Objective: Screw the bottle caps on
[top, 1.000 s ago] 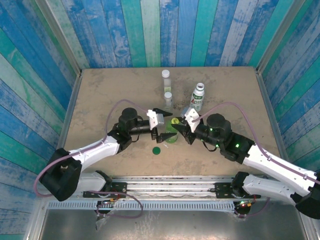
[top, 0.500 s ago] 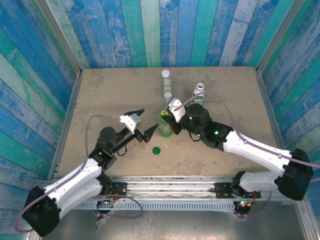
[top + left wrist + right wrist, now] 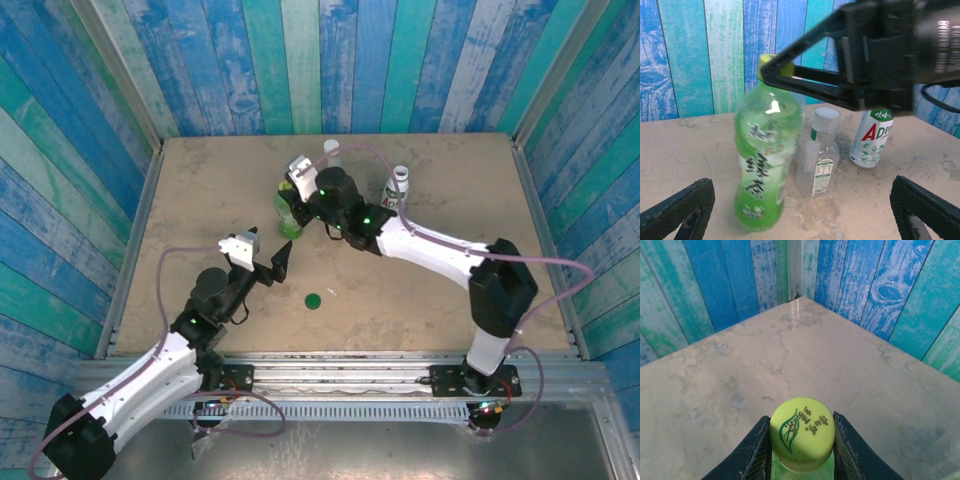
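The green translucent bottle (image 3: 289,222) hangs slightly tilted over the far middle-left of the table. Its yellow-green cap (image 3: 801,432) sits on its neck, and my right gripper (image 3: 801,441) is shut on that cap, one finger on each side. In the left wrist view the green bottle (image 3: 757,165) is blurred, beside a small clear bottle (image 3: 818,157) with a white cap (image 3: 826,116). My left gripper (image 3: 272,241) hangs open and empty in front of the bottles. A dark green cap (image 3: 313,299) lies loose on the table.
A white bottle with a green-and-red label (image 3: 397,192) stands at the right of the group, uncapped. A clear bottle with a white cap (image 3: 331,152) stands near the back wall. Painted plank walls close the table on three sides.
My right arm has carried the green bottle by its cap from the table's middle to the far middle-left. My left arm has drawn back toward the near left, staying open.
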### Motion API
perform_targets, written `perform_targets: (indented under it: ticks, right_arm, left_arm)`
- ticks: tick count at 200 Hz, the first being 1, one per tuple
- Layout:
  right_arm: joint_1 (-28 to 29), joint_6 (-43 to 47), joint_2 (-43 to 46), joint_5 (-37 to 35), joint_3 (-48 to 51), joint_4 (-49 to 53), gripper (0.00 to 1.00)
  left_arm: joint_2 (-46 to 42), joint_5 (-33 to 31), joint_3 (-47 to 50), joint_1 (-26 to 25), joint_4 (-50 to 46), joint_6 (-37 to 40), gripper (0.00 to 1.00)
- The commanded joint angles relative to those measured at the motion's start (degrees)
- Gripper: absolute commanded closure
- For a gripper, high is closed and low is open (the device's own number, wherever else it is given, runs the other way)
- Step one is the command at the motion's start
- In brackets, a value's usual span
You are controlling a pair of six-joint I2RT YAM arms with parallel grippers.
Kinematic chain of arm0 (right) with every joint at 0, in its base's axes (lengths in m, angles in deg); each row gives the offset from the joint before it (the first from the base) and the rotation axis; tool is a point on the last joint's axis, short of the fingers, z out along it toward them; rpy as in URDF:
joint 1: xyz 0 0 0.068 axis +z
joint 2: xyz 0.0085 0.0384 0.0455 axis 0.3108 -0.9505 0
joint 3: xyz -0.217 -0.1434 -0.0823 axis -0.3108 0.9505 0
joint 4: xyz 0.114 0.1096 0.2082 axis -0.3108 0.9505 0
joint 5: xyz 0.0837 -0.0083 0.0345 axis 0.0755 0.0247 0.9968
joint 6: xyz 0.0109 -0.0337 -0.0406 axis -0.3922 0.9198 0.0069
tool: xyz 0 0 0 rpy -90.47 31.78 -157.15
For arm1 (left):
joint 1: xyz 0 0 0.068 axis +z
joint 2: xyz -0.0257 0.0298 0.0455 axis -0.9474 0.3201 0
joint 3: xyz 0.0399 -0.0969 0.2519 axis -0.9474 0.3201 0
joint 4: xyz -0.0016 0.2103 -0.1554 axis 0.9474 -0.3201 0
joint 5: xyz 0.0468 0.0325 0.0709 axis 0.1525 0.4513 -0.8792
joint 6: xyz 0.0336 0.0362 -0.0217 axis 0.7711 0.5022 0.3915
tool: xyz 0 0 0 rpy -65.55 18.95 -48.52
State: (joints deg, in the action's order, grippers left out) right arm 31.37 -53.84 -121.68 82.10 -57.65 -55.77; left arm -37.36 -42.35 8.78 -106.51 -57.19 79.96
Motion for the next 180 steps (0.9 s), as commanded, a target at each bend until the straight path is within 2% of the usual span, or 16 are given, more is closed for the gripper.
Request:
perform_targets:
  ticks: [1, 41, 85, 143, 180]
  right_arm:
    - [-1.14, -1.54, -4.92, -1.26, -5.80, -0.87, 0.80]
    - [-2.70, -2.93, -12.20, -1.14, -13.90, 3.63, 0.78]
    - [-2.84, -2.01, -16.80, -0.19, -21.00, 10.62, 0.70]
    - [-2.90, -0.11, -17.97, -0.09, -26.49, 14.34, 0.45]
    - [-2.89, 0.61, -13.19, -1.22, -24.65, 14.29, 0.33]
  left_arm:
    - [0.00, -1.43, 0.26, 0.20, -0.20, -0.44, 0.06]
    - [0.37, -1.58, 0.13, 0.20, -0.37, 0.00, 0.06]
    - [3.25, -0.43, -0.82, 0.20, -0.68, 0.54, 0.06]
    - [4.24, 2.00, -1.13, 0.15, 0.06, 0.37, 0.06]
    - [4.77, 3.97, -0.83, 0.20, 1.93, 0.64, 0.06]
